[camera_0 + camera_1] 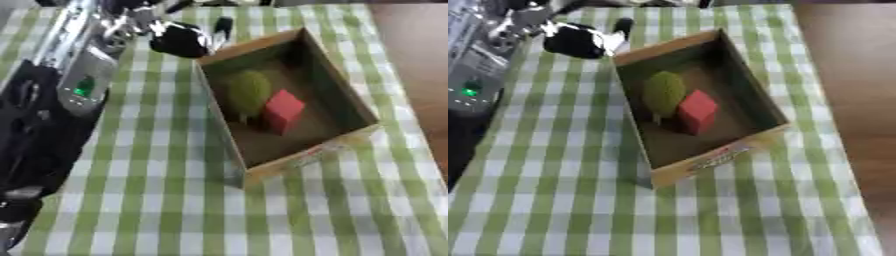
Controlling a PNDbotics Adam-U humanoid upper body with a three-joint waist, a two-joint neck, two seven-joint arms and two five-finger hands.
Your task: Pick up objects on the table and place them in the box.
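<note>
The left hand (182, 40) hovered at the far left corner of the cardboard box (350, 95), a dark blurred mass with one finger (222, 26) sticking up beyond it. Whether its fingers were curled or straight could not be told, and nothing could be seen in its hold. Behind it the left arm (83, 75) ran back toward the near left, silver at the wrist and carrying a small green light, then black further down along the left edge.

Just right of the hand, the box sat askew on the green and white checked tablecloth (562, 200), its open top facing up and its long side running from far left to near right. Inside lay two things, touching or nearly so: a rounded green object (663, 92) toward the far left of the floor, and a red block (698, 111) just beside it toward the near right. Along the right edge, beyond the cloth, bare brown wooden table (855, 75) showed.

The right hand appeared in neither view.
</note>
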